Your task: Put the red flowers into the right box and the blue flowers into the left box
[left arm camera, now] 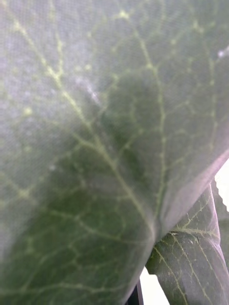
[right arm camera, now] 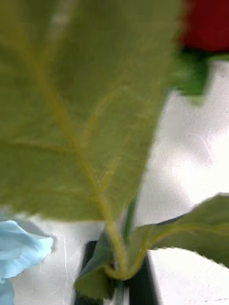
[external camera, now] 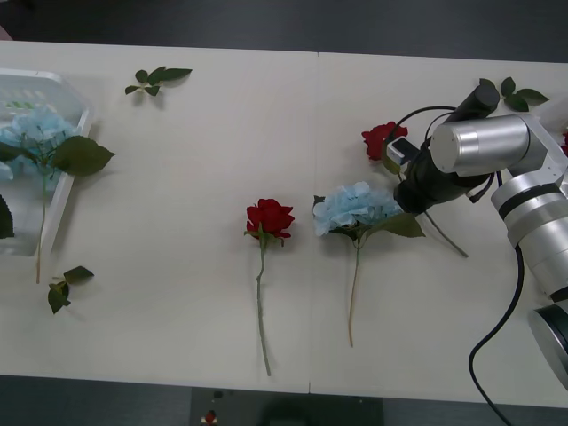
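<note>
- Right gripper (external camera: pixel 410 197) sits low over the surface, at the leaf and stem junction of the red rose behind the pale-blue hydrangea. In the right wrist view a stem base (right arm camera: pixel 117 259) and leaf lie between the dark fingers; they are nearly shut and closing on it.
- Left gripper state cannot be told: a large green leaf (left arm camera: pixel 95 143) covers its wrist view.
- One deep-red rose on a thin green stem (external camera: pixel 269 217) lies mid-surface, just left of that hydrangea. The second red rose (external camera: pixel 382 138) is the one at the right gripper.
- Risk: the grip appears to be on leaf material as well as stem; judged likely to slip or tear when lifted.
- Risk: the hydrangea lies close to the arm and could be dragged or knocked during the lift.
- Left box, a shallow white translucent plastic tray (external camera: pixel 67 89) at the far left edge, holds a pale-blue hydrangea (external camera: pixel 35 129); its stem and leaf hang over the rim.
- Loose green leaf sprigs (external camera: pixel 155 80) lie on the cream surface (external camera: pixel 195 284).
</note>
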You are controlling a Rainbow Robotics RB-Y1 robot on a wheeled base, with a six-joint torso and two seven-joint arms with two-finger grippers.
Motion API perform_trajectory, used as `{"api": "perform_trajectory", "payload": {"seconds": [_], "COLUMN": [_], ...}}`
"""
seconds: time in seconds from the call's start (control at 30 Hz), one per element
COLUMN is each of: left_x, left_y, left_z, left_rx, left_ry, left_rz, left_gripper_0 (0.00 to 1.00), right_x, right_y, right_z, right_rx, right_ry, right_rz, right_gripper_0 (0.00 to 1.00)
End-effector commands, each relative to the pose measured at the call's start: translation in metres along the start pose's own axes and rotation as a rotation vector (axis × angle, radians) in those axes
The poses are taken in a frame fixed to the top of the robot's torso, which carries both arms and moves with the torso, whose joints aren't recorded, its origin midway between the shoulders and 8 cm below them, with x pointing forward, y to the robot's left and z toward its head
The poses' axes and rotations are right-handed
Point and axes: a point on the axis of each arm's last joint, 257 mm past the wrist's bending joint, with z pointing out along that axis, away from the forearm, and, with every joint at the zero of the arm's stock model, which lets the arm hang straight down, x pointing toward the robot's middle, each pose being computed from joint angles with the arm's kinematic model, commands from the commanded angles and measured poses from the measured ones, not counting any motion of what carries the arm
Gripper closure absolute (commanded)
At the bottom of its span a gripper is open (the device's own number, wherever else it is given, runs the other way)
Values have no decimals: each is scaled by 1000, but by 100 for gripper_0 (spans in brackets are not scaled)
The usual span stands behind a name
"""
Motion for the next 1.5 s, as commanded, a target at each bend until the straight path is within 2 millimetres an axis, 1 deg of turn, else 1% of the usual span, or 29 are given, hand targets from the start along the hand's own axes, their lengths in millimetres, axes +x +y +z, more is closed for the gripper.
{"api": "perform_trajectory", "payload": {"seconds": [0.03, 0.1, 0.17, 0.23, 0.27, 0.3, 0.37, 0.4, 0.47, 0.53, 0.6, 0.63, 0.67, 0.77, 0.87, 0.9, 0.97, 1.03, 1.07, 1.13, 1.17, 1.2, 1.27, 1.3, 1.33, 1.4, 1.47, 1.5], "left_x": [-9, -8, -9, -11, -11, -13, -17, -19, -26, -35, -42, -47, -50, -60, -68, -70, -69, -68, -68, -67, -67, -64, -58, -52, -49, -40, -31, -29], "left_y": [17, 19, 22, 22, 24, 23, 19, 18, 12, 2, -4, -11, -14, -36, -62, -75, -96, -124, -131, -157, -164, -178, -193, -204, -210, -229, -255, -262], "left_z": [5, 8, 10, 9, 9, 8, 6, 5, -3, -18, -31, -44, -51, -83, -104, -114, -122, -130, -132, -138, -139, -140, -140, -138, -137, -136, -136, -136], "left_rx": [-10, -10, -14, -15, -16, -13, 10, 17, 43, 85, 117, 151, 165, 255, 328, 357, 399, 443, 453, 487, 497, 511, 513, 511, 509, 516, 541, 548], "left_ry": [-22, -23, -30, -34, -36, -41, -52, -56, -74, -94, -108, -121, -130, -170, -206, -221, -230, -247, -250, -267, -271, -274, -278, -275, -276, -272, -260, -258], "left_rz": [7, 4, 7, 11, 13, 16, 13, 14, 17, 21, 19, 15, 15, 19, 45, 62, 87, 107, 105, 93, 88, 80, 84, 89, 93, 96, 94, 95], "left_gripper_0": [100, 92, 71, 59, 49, 44, 37, 36, 32, 31, 31, 31, 30, 28, 24, 23, 22, 20, 20, 17, 16, 14, 13, 13, 13, 13, 13, 13], "right_x": [-38, -41, -47, -51, -51, -52, -55, -56, -56, -55, -50, -44, -42, -18, 8, 21, 40, 66, 73, 100, 105, 118, 131, 141, 144, 157, 170, 173], "right_y": [5, 2, -7, -14, -21, -26, -37, -40, -52, -66, -76, -86, -90, -117, -141, -152, -168, -190, -194, -213, -216, -223, -230, -235, -237, -244, -253, -255], "right_z": [-16, -19, -30, -41, -51, -59, -78, -84, -104, -129, -144, -161, -166, -197, -218, -226, -237, -248, -249, -255, -256, -257, -259, -259, -259, -258, -257, -256], "right_rx": [-6, -7, -2, 4, 11, 16, 24, 25, 26, 21, 13, 6, 1, -34, -24, -13, 14, 63, 74, 125, 135, 155, 178, 197, 203, 230, 264, 272], "right_ry": [-73, -84, -105, -117, -121, -127, -141, -147, -160, -183, -194, -205, -210, -226, -214, -203, -187, -164, -157, -136, -134, -125, -118, -111, -111, -109, -112, -117], "right_rz": [8, 19, 33, 36, 36, 39, 45, 52, 74, 118, 156, 193, 210, 311, 383, 431, 493, 581, 604, 696, 719, 774, 828, 859, 874, 915, 959, 969], "right_gripper_0": [100, 100, 100, 100, 100, 100, 100, 100, 100, 100, 100, 100, 100, 100, 100, 100, 100, 100, 100, 100, 100, 100, 100, 100, 100, 100, 100, 100]}}
